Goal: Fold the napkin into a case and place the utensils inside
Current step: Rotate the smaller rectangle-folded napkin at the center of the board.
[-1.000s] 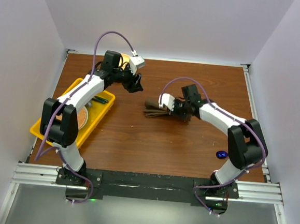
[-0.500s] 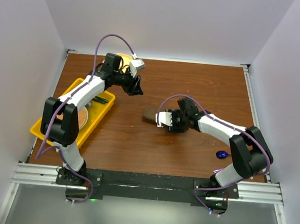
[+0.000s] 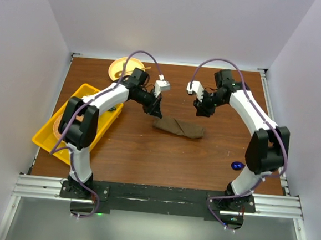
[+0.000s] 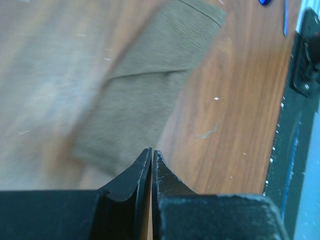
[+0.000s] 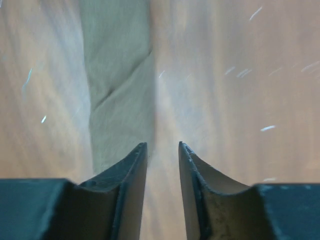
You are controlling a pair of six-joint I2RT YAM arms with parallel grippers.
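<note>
Jaws of the left gripper (image 3: 156, 106) looked pressed together and those of the right gripper (image 3: 201, 107) slightly spread in the top view, both just far of the one napkin (image 3: 177, 127), a folded strip mid-table. One blue spoon (image 3: 237, 165) lay near right and one yellow plate (image 3: 121, 68) far left. From the left wrist, two fingers met on nothing above the cloth's end; from the right wrist, two fingers stood apart, empty, beside it.
</note>
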